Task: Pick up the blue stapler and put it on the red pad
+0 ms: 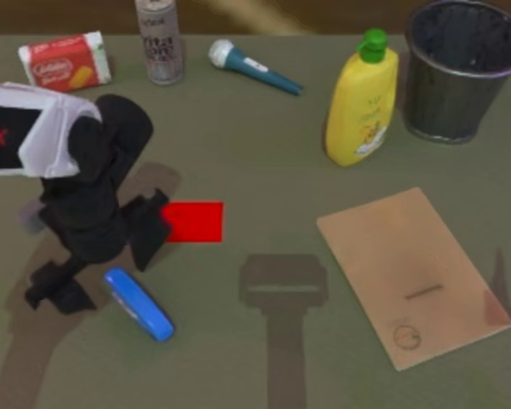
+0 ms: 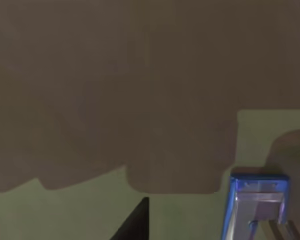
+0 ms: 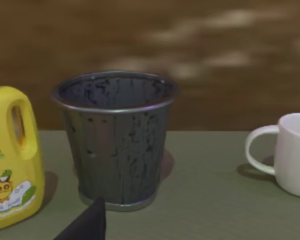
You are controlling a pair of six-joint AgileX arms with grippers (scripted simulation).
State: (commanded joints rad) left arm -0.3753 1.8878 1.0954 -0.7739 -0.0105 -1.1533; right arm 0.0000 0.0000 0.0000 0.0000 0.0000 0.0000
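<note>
One blue stapler (image 1: 138, 304), one red pad (image 1: 193, 221); left claw (image 1: 102, 256) seemingly apart, empty, between them.

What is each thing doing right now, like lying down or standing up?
Stapler: lying flat, not held, off the pad.
Pad: flat, bare, partly hidden by the left arm.
Microphone: lying on its side.
Yellow bottle: capped.
Bin: upright.
Spray can: upright.
Mug: upright.
Left end effector: hovering between pad and stapler.

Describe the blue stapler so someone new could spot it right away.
Start at the left arm's black gripper on the table's left side. Just below it lies the blue stapler, nearer than the red pad. It is the only bright blue, rounded bar there.
</note>
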